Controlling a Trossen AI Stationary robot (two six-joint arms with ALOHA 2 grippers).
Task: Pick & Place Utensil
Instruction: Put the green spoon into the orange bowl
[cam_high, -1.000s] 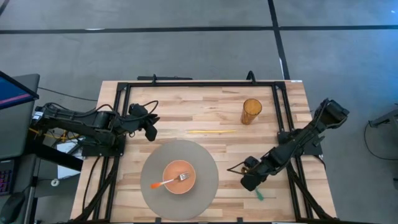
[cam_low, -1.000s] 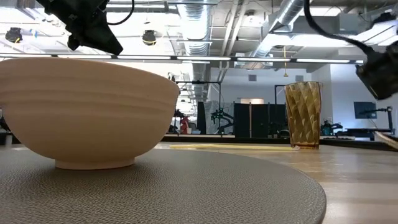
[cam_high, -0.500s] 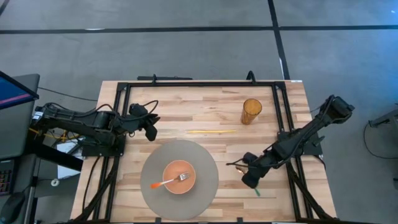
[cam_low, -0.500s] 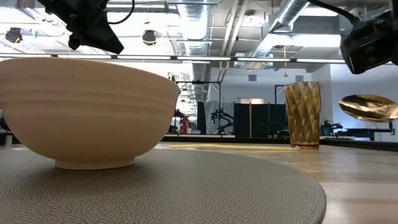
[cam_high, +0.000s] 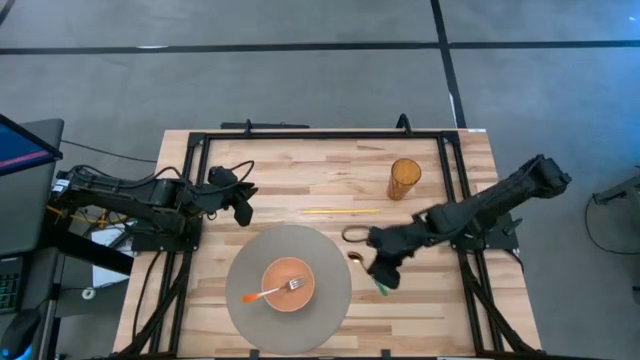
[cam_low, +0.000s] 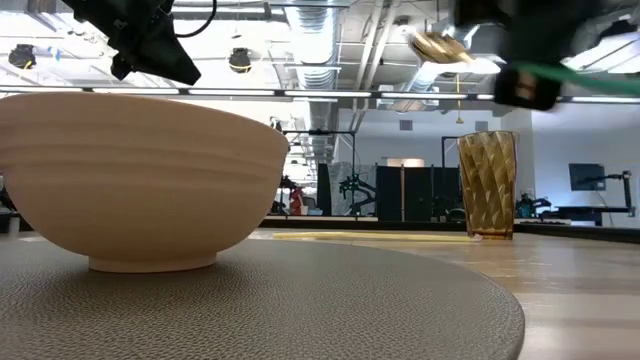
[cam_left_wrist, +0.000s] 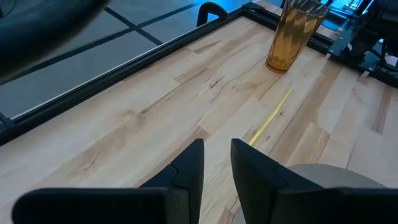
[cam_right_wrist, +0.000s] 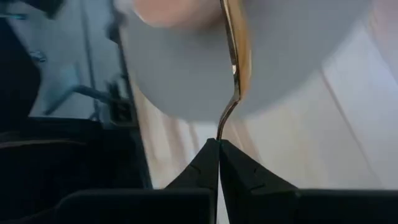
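**Spoon held beside the grey mat**

High view: the right gripper (cam_high: 383, 268) sits just beside the round grey mat (cam_high: 322, 252), gripping a gold spoon (cam_high: 355, 257) with a green handle. A bowl (cam_high: 289, 284) with a fork (cam_high: 268, 292) rests on the mat. The left gripper (cam_high: 240, 207) waits near the table's left side.

Low view: the spoon (cam_low: 440, 46) is raised above the table.

Left wrist view: the fingers (cam_left_wrist: 186, 171) stand narrowly apart, holding nothing.

Right wrist view: the fingers (cam_right_wrist: 205, 163) pinch the spoon's handle (cam_right_wrist: 231, 81).

Lab: exposed ceiling ducts (cam_low: 330, 40), equipment racks (cam_low: 415, 195)

Right claw (cam_high: 378, 268), spoon (cam_high: 356, 258) nearer placemat (cam_high: 330, 250).
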